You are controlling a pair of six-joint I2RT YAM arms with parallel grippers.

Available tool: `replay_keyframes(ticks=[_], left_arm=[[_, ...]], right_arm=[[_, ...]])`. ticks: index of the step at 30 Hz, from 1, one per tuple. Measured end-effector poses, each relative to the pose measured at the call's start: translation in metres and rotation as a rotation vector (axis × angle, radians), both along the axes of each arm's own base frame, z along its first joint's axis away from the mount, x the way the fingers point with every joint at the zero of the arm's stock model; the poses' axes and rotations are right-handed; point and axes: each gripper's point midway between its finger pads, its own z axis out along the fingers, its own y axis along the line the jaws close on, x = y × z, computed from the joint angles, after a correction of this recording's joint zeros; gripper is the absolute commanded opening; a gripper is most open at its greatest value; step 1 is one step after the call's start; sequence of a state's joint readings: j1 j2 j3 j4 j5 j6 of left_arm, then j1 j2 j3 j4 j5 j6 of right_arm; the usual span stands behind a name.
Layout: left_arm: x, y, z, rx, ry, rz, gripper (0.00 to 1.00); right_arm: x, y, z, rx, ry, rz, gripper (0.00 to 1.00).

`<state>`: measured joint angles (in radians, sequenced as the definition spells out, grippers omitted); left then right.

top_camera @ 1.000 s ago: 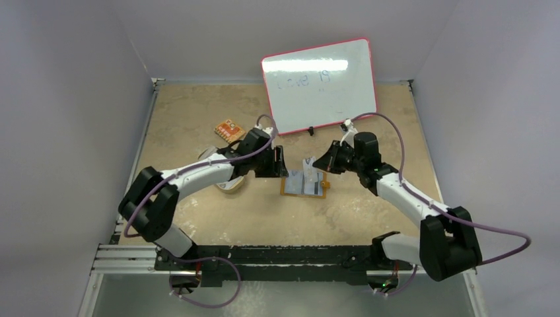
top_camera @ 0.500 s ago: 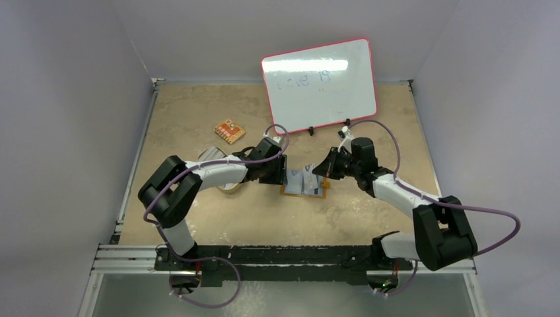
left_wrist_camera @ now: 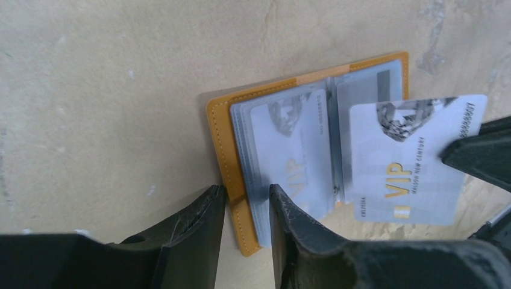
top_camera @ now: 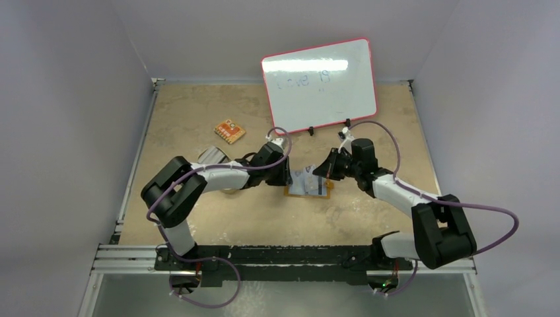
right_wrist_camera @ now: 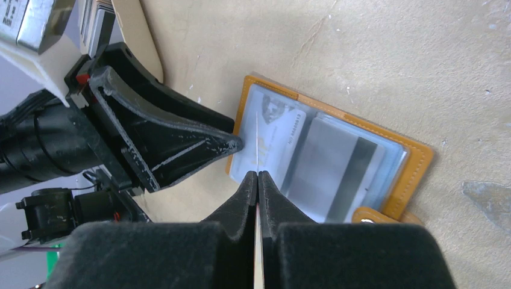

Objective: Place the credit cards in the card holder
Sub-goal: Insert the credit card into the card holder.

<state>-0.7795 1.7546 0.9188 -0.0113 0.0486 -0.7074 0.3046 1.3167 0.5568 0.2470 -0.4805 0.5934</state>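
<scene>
Table [top_camera: 277,218]: tan, mottled, walled at 9 and 3 o'clock. There is open floor at 6 o'clock of the work and less at 12, where a whiteboard [top_camera: 319,84] leans. Left gripper [left_wrist_camera: 247,201], at 9 o'clock of the holder: jaws part-way apart, astride the stitched border, clasping nothing that can be made out. Whether the tips press down cannot be told. Right gripper [right_wrist_camera: 258,177], at 3 o'clock: clenched on one credit card [left_wrist_camera: 410,162], taken by a long edge, with the card slightly tilted and overlapping the right-hand pocket. Card holder [left_wrist_camera: 220,138]: at table centre, lying open and flat, with an orange border, pale sleeves and seated cards [left_wrist_camera: 289,156] in both sides. It is judged light and limp, apt to skate or fold unless pinned at the border. The held card is judged stiff, thin and slick. A hold at the trailing end suits it, leaving the leading edge free for the sleeve mouth, a tight slot. Grey stack [top_camera: 212,156]: at 9 o'clock, beside the left arm, likely further cards. Patterned piece [top_camera: 229,131]: at 10 o'clock, well apart. Snap tab [right_wrist_camera: 367,215]: at the holder's corner, near the right fingers.
</scene>
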Motion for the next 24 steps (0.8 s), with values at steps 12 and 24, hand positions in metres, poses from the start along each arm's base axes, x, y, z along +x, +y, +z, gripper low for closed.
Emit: replay_keyframes(ticks=[12, 24], left_arm=[[-0.022, -0.017, -0.001, -0.106, 0.044, 0.004, 0.21], [-0.020, -0.009, -0.005, -0.063, 0.034, 0.032, 0.12]], right_arm=[[0.003, -0.011, -0.010, -0.033, 0.013, -0.037, 0.00], [0.017, -0.038, -0.021, -0.043, 0.013, -0.081, 0.00]])
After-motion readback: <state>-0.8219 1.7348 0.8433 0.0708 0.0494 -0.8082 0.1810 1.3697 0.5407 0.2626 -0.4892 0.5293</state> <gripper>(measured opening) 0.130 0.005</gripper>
